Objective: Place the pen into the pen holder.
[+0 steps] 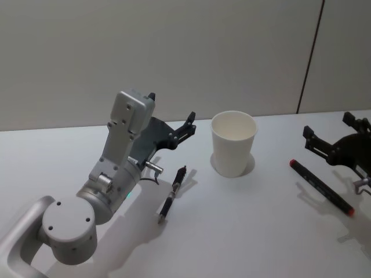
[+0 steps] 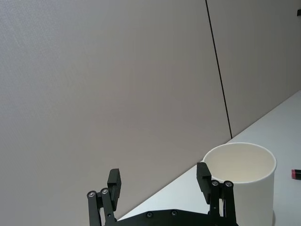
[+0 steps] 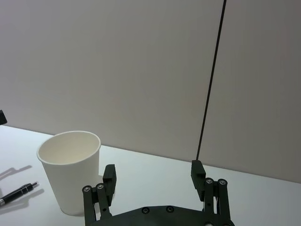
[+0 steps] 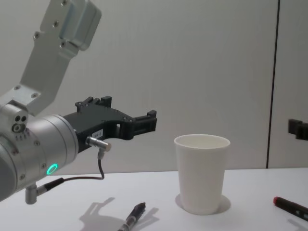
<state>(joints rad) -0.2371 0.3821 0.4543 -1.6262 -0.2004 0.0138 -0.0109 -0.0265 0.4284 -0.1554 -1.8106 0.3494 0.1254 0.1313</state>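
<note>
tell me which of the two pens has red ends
The thick marker right of the paper cup, by the right gripper: red at both ends. The slim pen by the left gripper is black and silver.

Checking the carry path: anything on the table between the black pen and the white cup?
Nothing: the head view shows bare table between the black pen and the white cup; the chest view agrees.

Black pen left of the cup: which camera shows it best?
Head view: the black pen lies whole on the table beside the paper cup. Chest view cuts off its near end; right wrist view catches one end at the edge.
</note>
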